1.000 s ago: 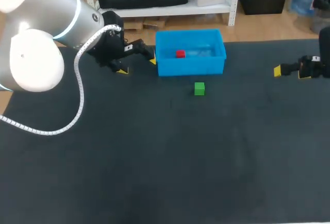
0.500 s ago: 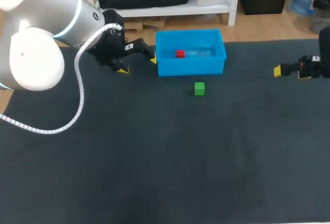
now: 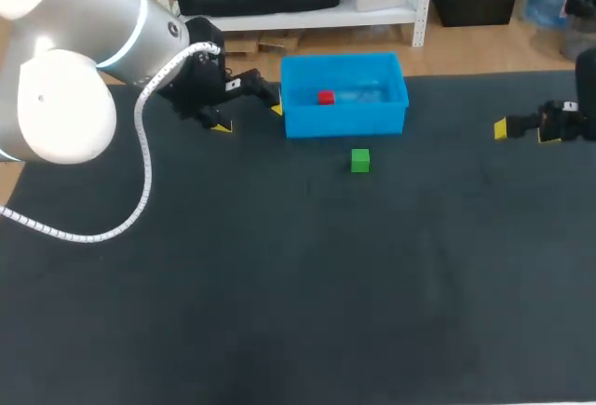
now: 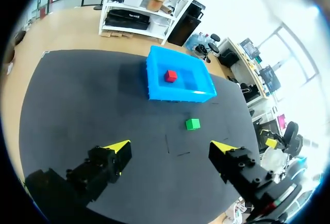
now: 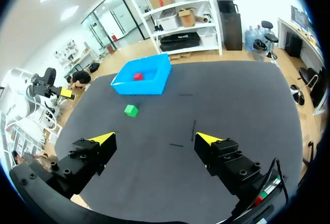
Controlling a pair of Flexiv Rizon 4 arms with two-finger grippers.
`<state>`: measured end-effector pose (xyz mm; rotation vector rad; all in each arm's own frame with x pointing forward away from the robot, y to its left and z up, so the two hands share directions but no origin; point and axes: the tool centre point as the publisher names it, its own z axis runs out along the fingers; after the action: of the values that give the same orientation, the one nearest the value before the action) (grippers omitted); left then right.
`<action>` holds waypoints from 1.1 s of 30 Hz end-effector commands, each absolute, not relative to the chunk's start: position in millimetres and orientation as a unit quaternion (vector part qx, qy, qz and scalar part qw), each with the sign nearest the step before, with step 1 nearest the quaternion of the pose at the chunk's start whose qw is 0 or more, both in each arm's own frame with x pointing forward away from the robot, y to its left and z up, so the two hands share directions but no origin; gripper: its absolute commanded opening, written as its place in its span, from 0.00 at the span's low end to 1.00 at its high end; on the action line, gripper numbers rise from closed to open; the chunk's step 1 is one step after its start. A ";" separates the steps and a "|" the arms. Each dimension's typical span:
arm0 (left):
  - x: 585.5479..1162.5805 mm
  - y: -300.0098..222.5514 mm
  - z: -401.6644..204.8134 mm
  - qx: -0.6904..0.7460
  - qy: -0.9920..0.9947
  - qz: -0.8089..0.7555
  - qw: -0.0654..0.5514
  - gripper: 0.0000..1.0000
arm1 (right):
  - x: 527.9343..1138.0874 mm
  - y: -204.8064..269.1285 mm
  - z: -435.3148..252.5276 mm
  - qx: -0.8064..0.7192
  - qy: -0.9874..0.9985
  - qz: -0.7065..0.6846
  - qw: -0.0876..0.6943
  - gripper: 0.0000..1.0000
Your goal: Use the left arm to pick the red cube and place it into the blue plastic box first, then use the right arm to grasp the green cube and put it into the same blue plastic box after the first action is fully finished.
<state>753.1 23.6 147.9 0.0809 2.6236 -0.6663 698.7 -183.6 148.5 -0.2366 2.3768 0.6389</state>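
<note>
The red cube (image 3: 325, 98) (image 4: 170, 75) (image 5: 137, 76) lies inside the blue plastic box (image 3: 345, 121) (image 4: 175, 91) (image 5: 154, 85) at the back of the table. The green cube (image 3: 360, 160) (image 4: 192, 124) (image 5: 131, 110) sits on the black mat just in front of the box. My left gripper (image 3: 250, 114) (image 4: 170, 145) hovers open and empty to the left of the box. My right gripper (image 3: 523, 131) (image 5: 154, 138) stays open and empty at the table's far right, well away from both cubes.
The black mat (image 3: 298, 284) covers the table, bare apart from the box and green cube. My left arm's large white and grey link (image 3: 65, 60) with its coiled cable fills the far left corner.
</note>
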 end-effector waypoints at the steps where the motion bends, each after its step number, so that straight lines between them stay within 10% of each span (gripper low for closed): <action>1: 753.1 23.6 148.3 0.029 0.946 -0.240 0.215 1.00 | 709.2 -188.5 143.7 -0.101 0.908 0.257 0.315 1.00; 33: 753.1 23.6 148.3 0.029 0.946 -0.240 0.215 1.00 | 726.3 -81.5 148.2 -0.125 0.947 0.091 0.283 1.00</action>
<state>753.1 23.5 147.9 0.0809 2.6238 -0.6659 722.7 -89.5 146.4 -0.4139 2.4997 0.4923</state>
